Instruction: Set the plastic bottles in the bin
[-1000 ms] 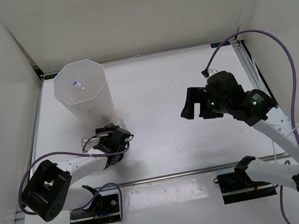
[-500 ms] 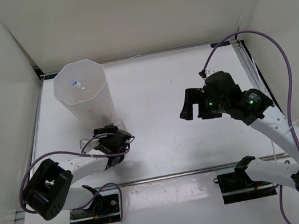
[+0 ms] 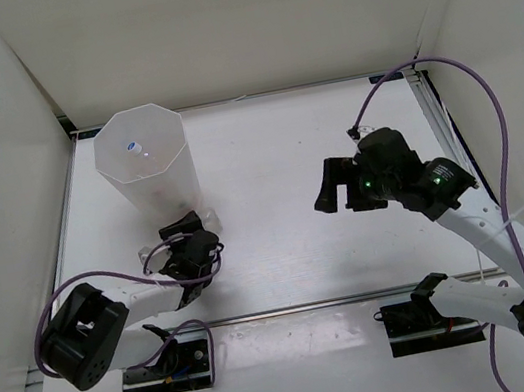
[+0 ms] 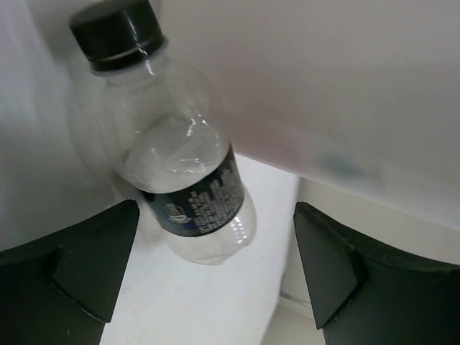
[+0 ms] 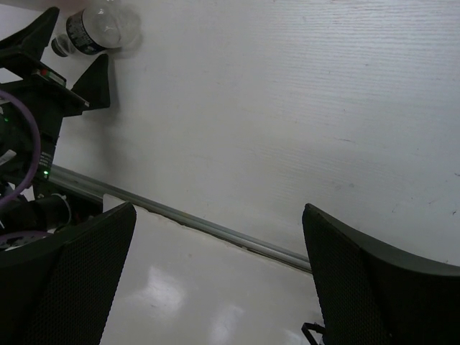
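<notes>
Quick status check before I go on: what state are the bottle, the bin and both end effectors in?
Black-capped bottle: capped, looks empty, lying on its side on the table by the bin's base.
Bin: upright, open at the top.
Small item: inside the bin, too small to identify.
Left end effector: open, fingers either side of the bottle, not gripping.
Right end effector: open, empty, above the table.

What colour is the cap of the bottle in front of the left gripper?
Black. The cap shows best in the left wrist view.
</notes>
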